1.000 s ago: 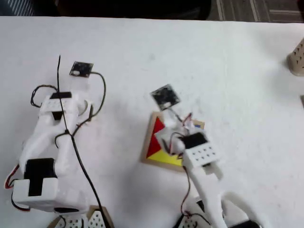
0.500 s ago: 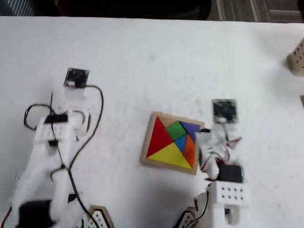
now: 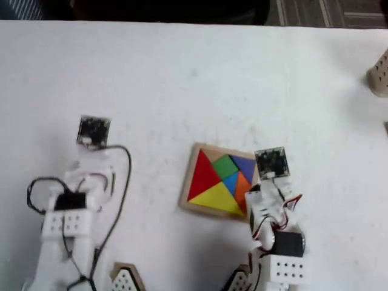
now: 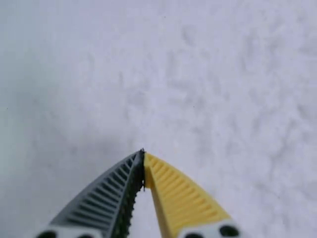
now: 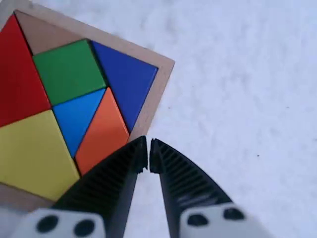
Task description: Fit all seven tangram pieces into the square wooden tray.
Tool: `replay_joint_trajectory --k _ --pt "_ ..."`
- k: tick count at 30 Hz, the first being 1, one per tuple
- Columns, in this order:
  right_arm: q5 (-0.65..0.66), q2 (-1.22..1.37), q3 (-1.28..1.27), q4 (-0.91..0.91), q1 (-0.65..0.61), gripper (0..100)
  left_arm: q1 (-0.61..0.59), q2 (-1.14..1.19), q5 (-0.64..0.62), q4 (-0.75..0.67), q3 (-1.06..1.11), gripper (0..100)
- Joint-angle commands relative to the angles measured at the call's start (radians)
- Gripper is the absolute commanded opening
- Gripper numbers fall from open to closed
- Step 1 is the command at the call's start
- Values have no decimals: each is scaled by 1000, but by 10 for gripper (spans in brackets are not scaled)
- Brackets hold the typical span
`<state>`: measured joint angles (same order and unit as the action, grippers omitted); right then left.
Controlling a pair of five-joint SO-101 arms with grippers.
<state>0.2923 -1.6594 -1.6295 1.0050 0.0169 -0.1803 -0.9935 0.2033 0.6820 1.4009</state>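
Final check judged. R gripper [image 5: 148,144] at tray [image 5: 152,99] 4 o'clock, L gripper [image 4: 143,156] at 9, both closed, empty. Tan wedge [image 5: 47,32] to be verified.

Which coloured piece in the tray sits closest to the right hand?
The orange wooden piece, against the square wooden tray's rim right beside the right hand; the dark blue triangle comes next, the rest lie farther in.

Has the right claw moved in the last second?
Yes. The right claw was over the square wooden tray; it has pulled back to the tray's right-hand edge in the high view.
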Motion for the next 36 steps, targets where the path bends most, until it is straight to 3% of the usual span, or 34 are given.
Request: replay_joint_trajectory --k 1,12,17,21,26,36 --pt "15 -84 -5 70 -8 22 -10 -214 12 57 57 25" --pt "15 -134 -61 125 -7 19 -8 -860 12 416 238 27" --pt "14 -136 -61 268 -10 19 -8 -805 9 422 261 26" --pt "15 -137 -61 262 -8 19 -8 -811 8 433 293 24" --pt "15 -137 -61 262 -8 19 -8 -812 8 594 293 25" --pt "17 -137 -61 262 -8 19 -7 -814 6 597 293 24"
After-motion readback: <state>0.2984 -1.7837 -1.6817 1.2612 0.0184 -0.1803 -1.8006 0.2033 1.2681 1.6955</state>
